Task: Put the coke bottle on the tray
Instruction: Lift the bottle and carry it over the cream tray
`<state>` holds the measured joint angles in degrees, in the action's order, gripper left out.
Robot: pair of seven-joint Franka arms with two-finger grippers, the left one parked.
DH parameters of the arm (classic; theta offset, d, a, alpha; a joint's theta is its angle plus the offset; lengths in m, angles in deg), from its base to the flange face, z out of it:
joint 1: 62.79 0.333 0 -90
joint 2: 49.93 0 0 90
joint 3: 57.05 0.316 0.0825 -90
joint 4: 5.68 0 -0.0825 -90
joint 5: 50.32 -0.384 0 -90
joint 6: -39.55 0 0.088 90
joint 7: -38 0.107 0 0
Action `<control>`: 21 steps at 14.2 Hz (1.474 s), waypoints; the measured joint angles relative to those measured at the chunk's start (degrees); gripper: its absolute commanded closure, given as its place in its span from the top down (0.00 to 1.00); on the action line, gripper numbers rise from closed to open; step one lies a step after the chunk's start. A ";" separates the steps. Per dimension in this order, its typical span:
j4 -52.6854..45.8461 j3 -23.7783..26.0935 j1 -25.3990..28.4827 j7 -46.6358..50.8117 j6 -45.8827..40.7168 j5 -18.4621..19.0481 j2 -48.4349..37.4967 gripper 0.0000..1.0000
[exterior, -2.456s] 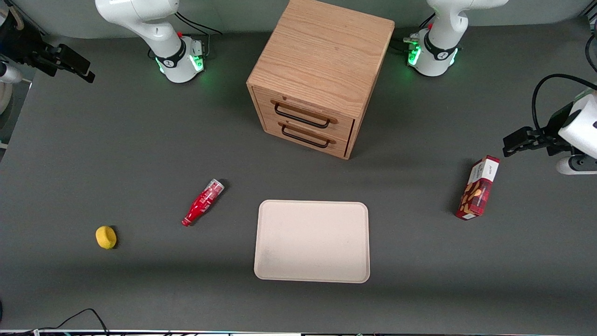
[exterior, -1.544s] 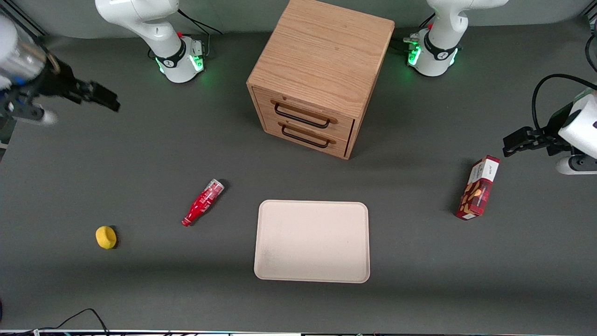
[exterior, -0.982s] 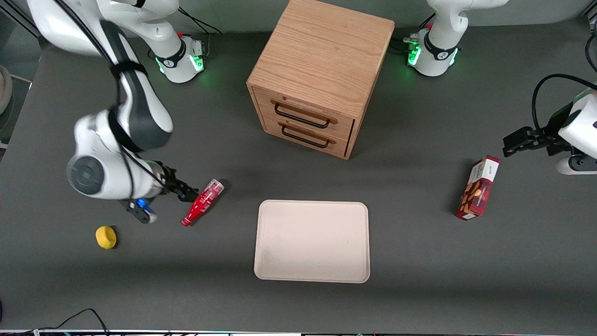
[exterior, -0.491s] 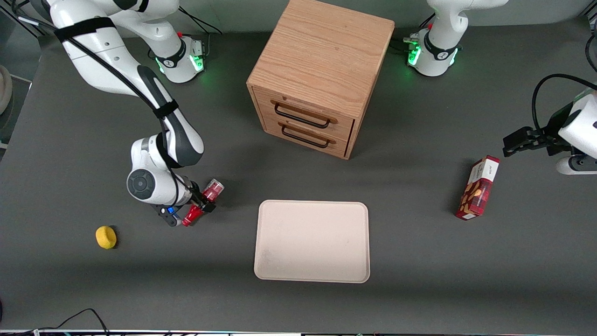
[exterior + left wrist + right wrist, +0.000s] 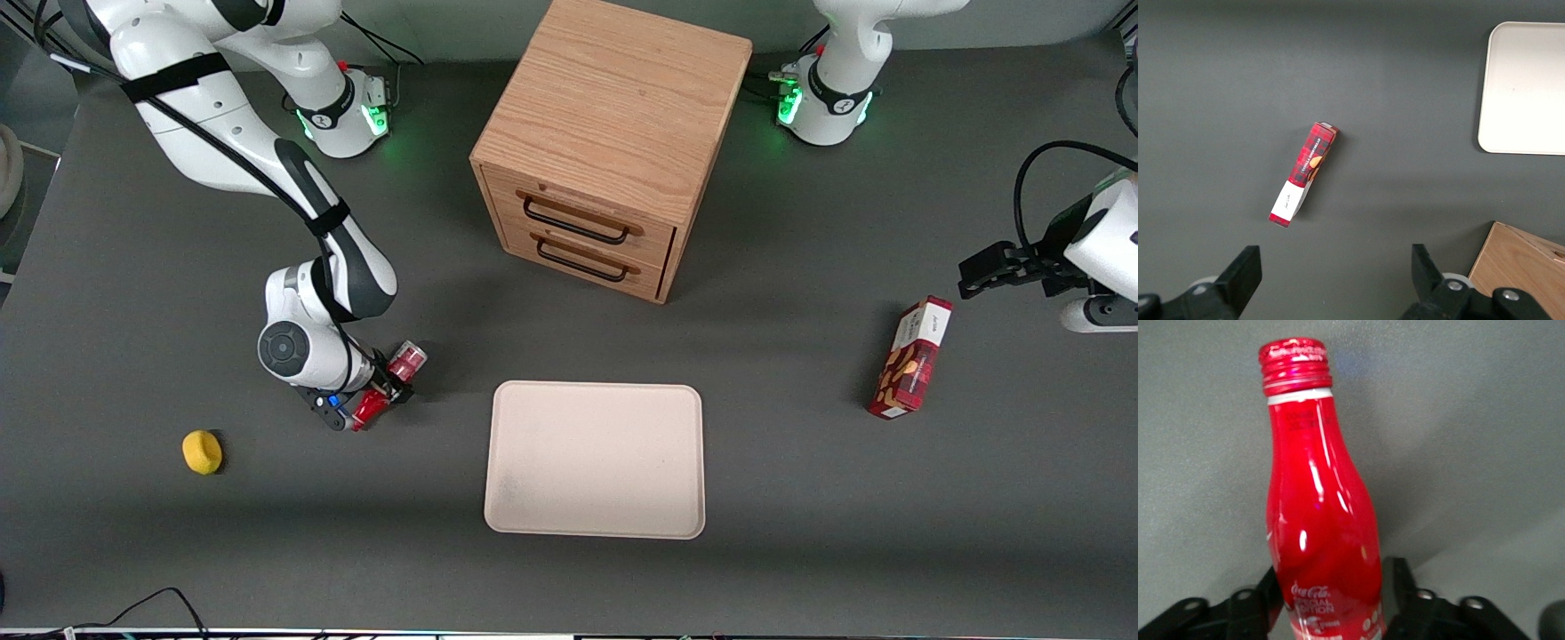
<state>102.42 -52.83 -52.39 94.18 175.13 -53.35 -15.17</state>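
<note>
The coke bottle (image 5: 408, 361), red with a red cap and silvery base, lies on the dark table beside the tray, toward the working arm's end. My right gripper (image 5: 384, 388) is down on its middle. In the right wrist view the bottle (image 5: 1318, 500) fills the frame, cap pointing away, and the gripper (image 5: 1335, 581) has one black finger against each side of its body. The beige tray (image 5: 594, 460) lies flat nearer the front camera than the drawer cabinet; it also shows in the left wrist view (image 5: 1528, 87).
A wooden two-drawer cabinet (image 5: 613, 133) stands farther from the front camera than the tray. A yellow fruit (image 5: 202, 452) lies toward the working arm's end. A red snack box (image 5: 911, 360) lies toward the parked arm's end and shows in the left wrist view (image 5: 1303, 175).
The right arm swung in from the table's edge and came down over the bottle. Over the last half second it shifted only slightly; the bottle has stayed in place.
</note>
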 measured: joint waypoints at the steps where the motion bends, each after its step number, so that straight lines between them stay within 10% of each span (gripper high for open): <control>1: -0.04 0.03 0.03 0.00 0.08 0.06 -0.03 0.00; 5: -2.20 0.39 1.20 0.00 -3.51 0.73 -1.71 0.00; 13: -28.91 8.00 1.41 -5.13 -40.85 6.51 -11.24 0.00; 21: -46.67 13.71 4.55 -11.89 -34.54 7.27 6.12 0.00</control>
<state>55.76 -39.12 -47.84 82.29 140.59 -46.08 -9.05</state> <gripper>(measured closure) 0.458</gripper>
